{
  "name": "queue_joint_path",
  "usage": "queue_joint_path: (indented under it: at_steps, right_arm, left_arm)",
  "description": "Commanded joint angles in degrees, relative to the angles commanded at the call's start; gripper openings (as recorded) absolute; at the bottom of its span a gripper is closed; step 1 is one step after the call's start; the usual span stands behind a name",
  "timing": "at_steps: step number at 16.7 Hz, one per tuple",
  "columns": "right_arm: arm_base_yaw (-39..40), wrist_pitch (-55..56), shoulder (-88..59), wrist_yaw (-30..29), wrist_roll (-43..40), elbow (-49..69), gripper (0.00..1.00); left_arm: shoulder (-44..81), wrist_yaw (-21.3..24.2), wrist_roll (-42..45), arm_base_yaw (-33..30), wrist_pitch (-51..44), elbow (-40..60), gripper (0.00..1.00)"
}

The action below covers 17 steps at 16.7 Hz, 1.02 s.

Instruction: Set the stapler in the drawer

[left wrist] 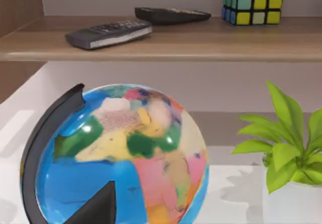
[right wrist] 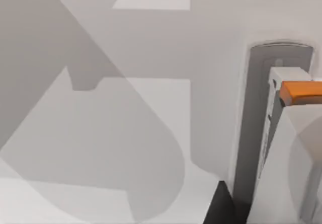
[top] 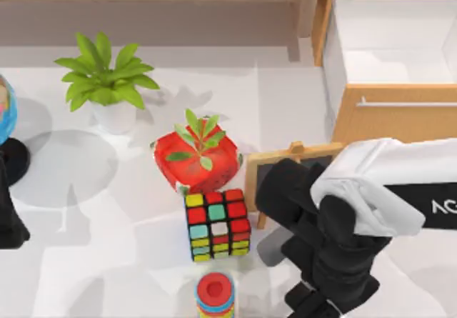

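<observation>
beside right fingers (right wrist: 221, 204), stapler (right wrist: 282, 133)

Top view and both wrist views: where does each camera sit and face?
Top view: overhead, looking down at the table; right arm lower right, left arm at left edge.
Left wrist view: low, faces globe, plant, shelf.
Right wrist view: close above the table, stapler alongside.
Shared: top and left wrist show globe, plant.

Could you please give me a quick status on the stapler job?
Right pincer low at table's front edge, right of cube. Left arm parked far left by globe. Stapler beside right pincer. Drawer open; small chalkboard between.
</observation>
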State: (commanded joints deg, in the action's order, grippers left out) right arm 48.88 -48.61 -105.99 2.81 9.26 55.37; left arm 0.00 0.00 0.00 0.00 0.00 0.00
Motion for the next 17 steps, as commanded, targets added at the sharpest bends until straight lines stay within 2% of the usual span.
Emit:
queue_joint_path:
  at_steps: [6,12,17]
  right_arm:
    - [4.99,-1.65,4.0,-2.63,3.81,6.9,0.0]
    - [4.74,-1.95,4.2,-2.48,3.85,7.2,0.0]
    - [3.68,-9.01,7.01,-2.54,1.88,12.06,0.0]
  left_arm:
    - [0.0,0.0,0.0,0.0,0.0,0.0,1.0]
    - [0.0,0.0,0.0,0.0,0.0,0.0,1.0]
    - [0.0,0.0,0.0,0.0,0.0,0.0,1.0]
